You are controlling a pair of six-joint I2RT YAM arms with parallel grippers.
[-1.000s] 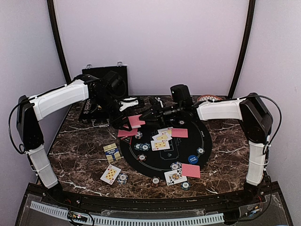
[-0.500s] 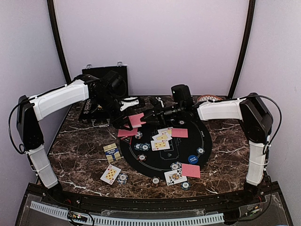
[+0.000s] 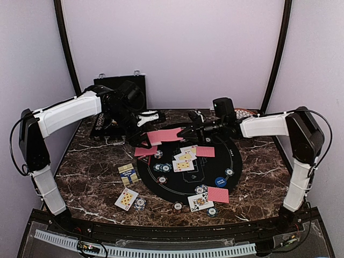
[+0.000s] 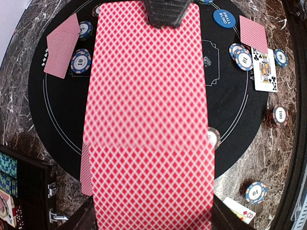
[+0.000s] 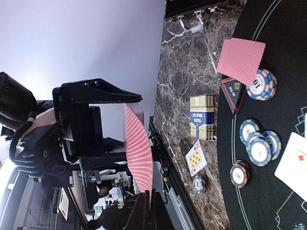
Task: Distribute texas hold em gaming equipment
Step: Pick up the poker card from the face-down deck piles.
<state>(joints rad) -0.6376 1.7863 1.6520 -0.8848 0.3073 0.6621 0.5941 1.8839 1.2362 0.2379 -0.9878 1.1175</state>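
My left gripper (image 3: 141,138) is shut on a deck of red-backed playing cards (image 4: 151,187), which hides its fingers in the left wrist view. My right gripper (image 3: 185,132) is shut on the far edge of the top card (image 3: 167,134), which is drawn partway off the deck above the mat's far left edge. The right wrist view shows this card (image 5: 138,148) edge-on, pinched at my right gripper (image 5: 150,195). Face-up cards (image 3: 184,159), red-backed cards (image 3: 217,194), striped chips (image 3: 163,167) and a blue button disc (image 3: 220,181) lie on the round black mat (image 3: 188,185).
A black chip case (image 3: 115,86) stands open at the back left. A patterned plate (image 3: 243,112) sits behind the right arm. A blue and yellow card box (image 3: 127,173), a face-up card (image 3: 126,198) and a chip (image 3: 140,203) lie left of the mat.
My right gripper has shut on the top card's edge and moved right, drawing that card out from the deck. The left arm has stayed still with the deck.
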